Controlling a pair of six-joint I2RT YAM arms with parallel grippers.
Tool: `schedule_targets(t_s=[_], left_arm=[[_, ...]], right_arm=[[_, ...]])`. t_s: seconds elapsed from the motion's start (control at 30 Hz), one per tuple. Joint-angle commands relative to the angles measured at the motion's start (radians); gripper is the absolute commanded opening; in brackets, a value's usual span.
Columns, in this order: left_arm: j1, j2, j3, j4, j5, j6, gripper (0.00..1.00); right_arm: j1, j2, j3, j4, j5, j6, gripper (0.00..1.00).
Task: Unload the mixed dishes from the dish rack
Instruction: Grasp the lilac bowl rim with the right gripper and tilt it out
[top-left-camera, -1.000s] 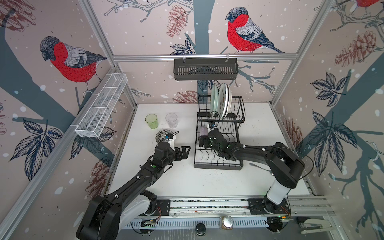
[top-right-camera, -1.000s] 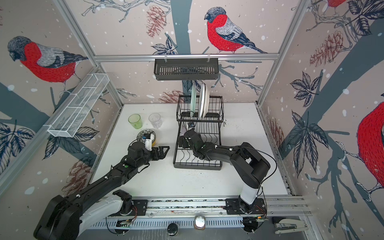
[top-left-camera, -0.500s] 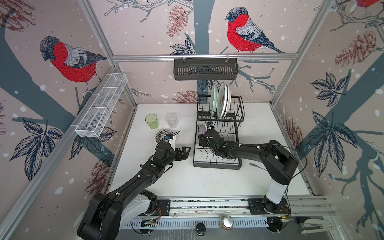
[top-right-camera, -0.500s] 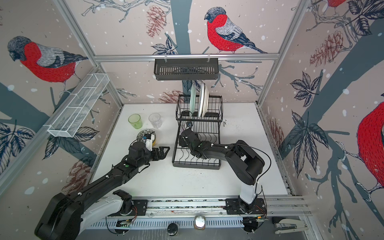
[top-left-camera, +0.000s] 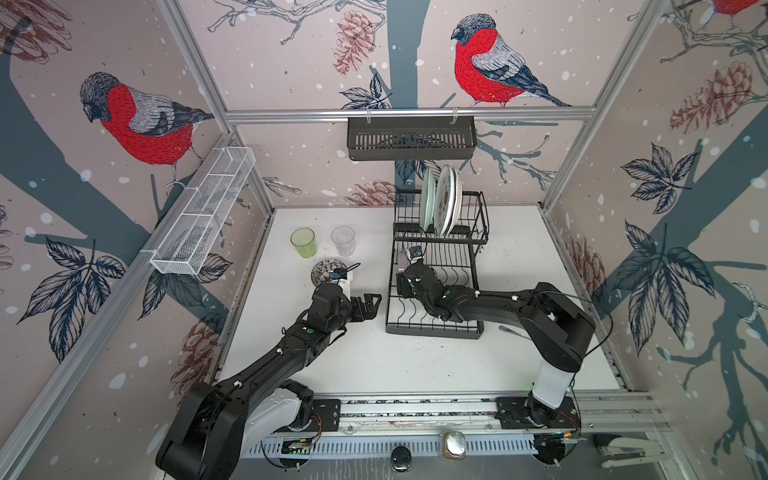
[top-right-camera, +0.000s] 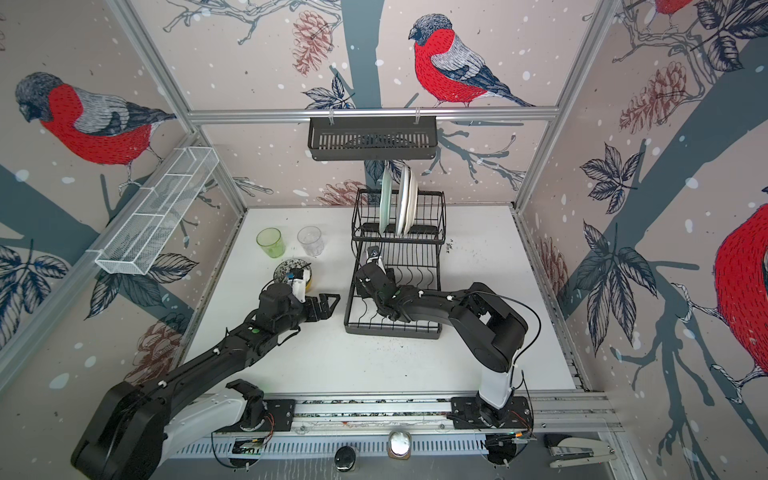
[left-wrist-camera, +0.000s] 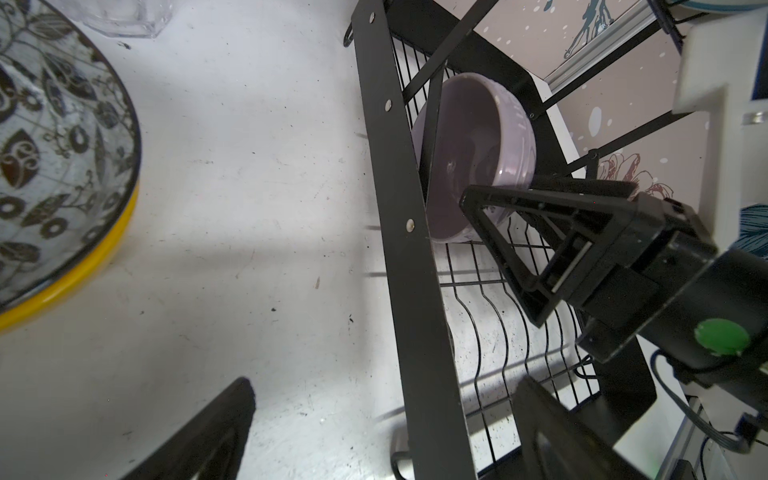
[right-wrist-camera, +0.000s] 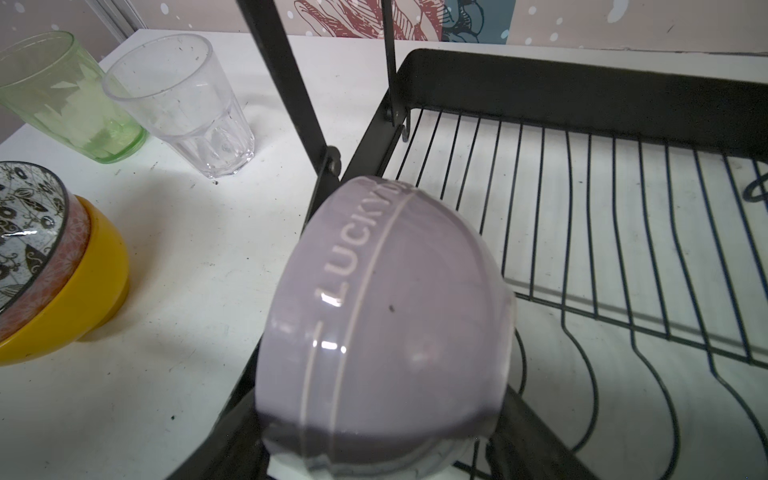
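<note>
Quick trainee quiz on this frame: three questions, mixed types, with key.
1. True or false: the green glass stands on the table, outside the dish rack.
2. How many plates stand in the rack's upper tier?
3. Which arm reaches into the rack? A left, B right, C both.
Key: 1 true; 2 three; 3 B.

lilac bowl (right-wrist-camera: 386, 324): glossy glazed ceramic, raised lettering | dish rack (right-wrist-camera: 582, 87): thin black wire, matt coated metal frame | clear glass (right-wrist-camera: 183, 104): smooth, transparent, faceted foot | green glass (right-wrist-camera: 62, 91): translucent, shiny | yellow bowl (right-wrist-camera: 91, 282): glossy glaze | patterned bowl (right-wrist-camera: 25, 224): shiny printed inside | table (right-wrist-camera: 174, 291): matt white, scuffed, speckled
</note>
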Motion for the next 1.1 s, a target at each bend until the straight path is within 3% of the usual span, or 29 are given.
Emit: schedule_targets(t_s=[0.0,0.43,1.07], left_arm=[[0.000,0.001,0.002,0.048,-0.004,0.006,0.97],[0.000,0.004,0.002,0.046,-0.007,0.010,0.97],[0.000,0.009,0.009,0.029,-0.021,0.021,0.97]], right_arm=[[0.018,-0.009,0.015,-0.013,0.067,-0.027,0.64],[0.048,-0.052,-0.004,-0.027,0.116,0.000,0.60],[0.049,-0.236,-0.145,-0.010,0.032,0.149,0.57]])
